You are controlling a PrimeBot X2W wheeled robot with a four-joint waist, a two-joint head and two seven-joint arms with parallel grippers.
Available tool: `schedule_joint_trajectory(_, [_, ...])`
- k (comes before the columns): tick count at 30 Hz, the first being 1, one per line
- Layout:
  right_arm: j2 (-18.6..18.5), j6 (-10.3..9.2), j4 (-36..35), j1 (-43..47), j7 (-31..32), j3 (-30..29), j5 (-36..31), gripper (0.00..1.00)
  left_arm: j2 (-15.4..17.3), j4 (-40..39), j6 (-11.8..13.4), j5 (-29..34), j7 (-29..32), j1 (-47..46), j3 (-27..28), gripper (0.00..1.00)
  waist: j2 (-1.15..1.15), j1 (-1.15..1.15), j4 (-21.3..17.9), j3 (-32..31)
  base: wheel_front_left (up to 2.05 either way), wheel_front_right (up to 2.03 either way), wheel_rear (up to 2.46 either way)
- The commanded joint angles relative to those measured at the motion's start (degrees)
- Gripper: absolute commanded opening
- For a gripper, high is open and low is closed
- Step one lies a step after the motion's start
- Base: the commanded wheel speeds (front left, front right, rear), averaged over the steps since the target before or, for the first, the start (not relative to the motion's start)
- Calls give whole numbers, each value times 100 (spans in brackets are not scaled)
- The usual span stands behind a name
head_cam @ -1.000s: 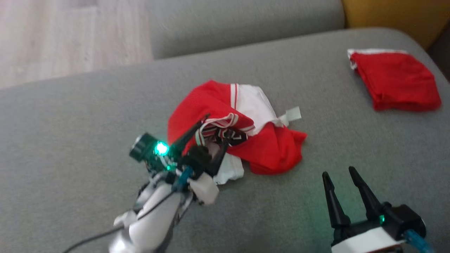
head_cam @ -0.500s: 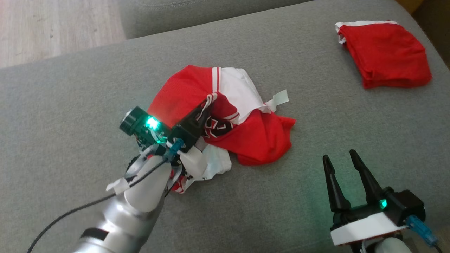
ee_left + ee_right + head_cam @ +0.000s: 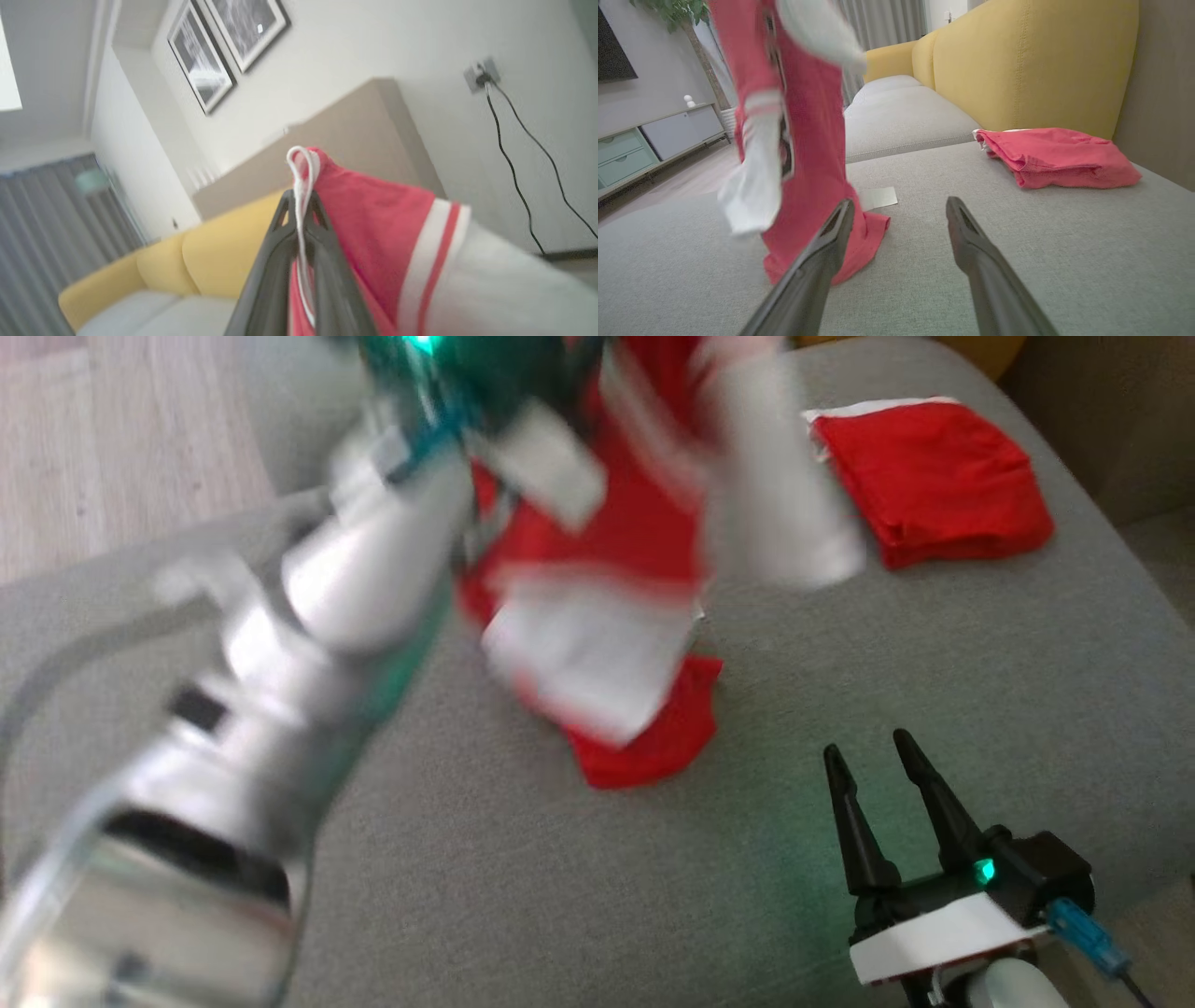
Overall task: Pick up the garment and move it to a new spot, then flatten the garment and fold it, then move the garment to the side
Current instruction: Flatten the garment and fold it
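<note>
Across the upper middle of the head view, your left gripper [image 3: 485, 373] holds up the crumpled red-and-white sports-jersey garment [image 3: 644, 523]. It hangs blurred, and its lowest red hem looks to be touching the grey woven sofa cushion [image 3: 560, 896] near the frame's centre. To do this carry well, raise the arm until that hem clears the cushion before you travel sideways, or it will drag and bunch. Aim for bare cushion well apart from the folded red cloth [image 3: 934, 476] at the upper right. Lower hem-first so the fabric pays out flat. Move smoothly, since the hold looks to be on a thin trimmed edge that a jerk could pull free. At the lower centre of the left wrist view, the 2 dark fingers are pressed together on the garment's white-trimmed edge, with a loop of trim standing above the tips. Your right gripper [image 3: 864, 747], at the lower right of the head view, has its fingers spread apart and holds nothing. Its wrist view shows the garment hanging just left of them.
</note>
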Motion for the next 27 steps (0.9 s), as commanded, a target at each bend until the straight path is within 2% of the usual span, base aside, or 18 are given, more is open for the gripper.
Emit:
schedule_joint_trajectory(1, [-13,39,-149,-147,-63,108,58,100,225,-273,12,-94,-51,-523,275,0,0,0,-37,-82,0,0,0])
schedule_joint_trajectory(4, [-5,39,-165,-122,-63,30,61,100,418,-558,93,-187,-59,-858,658,0,0,0,8,-178,0,0,0])
schedule_joint_trajectory(7, [13,39,-218,-45,-63,-52,40,100,685,-681,296,-318,-60,-518,1034,0,0,0,108,-277,0,0,0])
schedule_joint_trajectory(10, [23,39,-274,99,-63,-184,9,100,920,-769,425,-524,-61,419,1302,0,0,0,308,-338,0,0,0])
schedule_joint_trajectory(11, [20,39,-304,204,-63,-268,-10,100,1005,-859,452,-739,-61,1272,1476,0,0,0,463,-351,0,0,0])
schedule_joint_trajectory(16, [-22,39,-374,367,-63,-401,-28,100,1079,-1044,479,-1118,-61,3320,1932,0,0,0,839,-311,0,0,0])
schedule_joint_trajectory(19, [-66,39,-406,383,-63,-391,-67,100,1084,-1119,444,-1064,-62,3964,2168,0,0,0,1002,-313,0,0,0])
schedule_joint_trajectory(22, [-89,39,-413,379,-63,-375,-82,100,1071,-1183,411,-926,-62,4168,2267,0,0,0,1081,-317,0,0,0])
schedule_joint_trajectory(23, [-94,39,-414,372,-63,-373,-85,100,1039,-1210,388,-889,-62,4227,2329,14,0,0,1114,-322,0,0,0])
schedule_joint_trajectory(24, [-98,39,-412,363,-63,-362,-87,100,1027,-1218,386,-813,-62,4272,2374,42,0,0,1134,-329,0,0,0])
schedule_joint_trajectory(25, [-100,39,-407,353,-63,-350,-86,100,1017,-1241,406,-713,-62,4304,2411,100,0,0,1146,-335,0,0,0])
schedule_joint_trajectory(27, [-105,39,-403,343,-63,-322,-82,100,960,-1299,507,-545,-62,4390,2504,100,0,0,1160,-341,0,0,0])
